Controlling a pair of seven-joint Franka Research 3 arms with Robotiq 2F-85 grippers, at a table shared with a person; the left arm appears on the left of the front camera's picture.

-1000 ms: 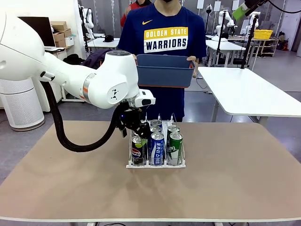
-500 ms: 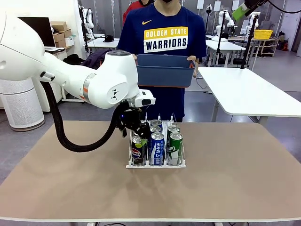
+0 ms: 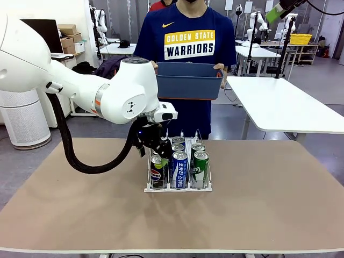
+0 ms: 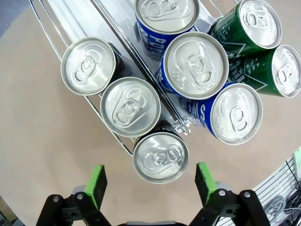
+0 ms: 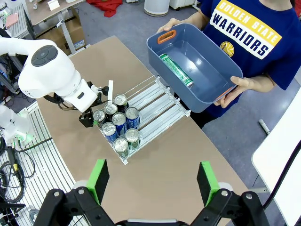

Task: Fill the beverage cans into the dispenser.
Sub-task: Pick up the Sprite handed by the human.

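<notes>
The dispenser [image 3: 177, 187] stands mid-table with several beverage cans in its three lanes: black Pepsi [image 3: 158, 173], blue-and-white [image 3: 179, 171], green [image 3: 200, 169]. My left gripper [image 3: 152, 146] hovers at the front of the black lane. In the left wrist view the left gripper [image 4: 150, 184] is open, its green pads either side of the front black can's silver top [image 4: 161, 157] without touching it. My right gripper [image 5: 153, 183] is open high above the table, looking down on the dispenser [image 5: 162, 101]. One green can [image 5: 176, 70] lies in the tub.
A person at the table's far side holds a dark blue tub [image 3: 188, 81] with both hands, above the far edge. My left arm [image 3: 118, 97] crosses the table's left half. Bare tabletop [image 3: 269, 204] lies right of and in front of the dispenser.
</notes>
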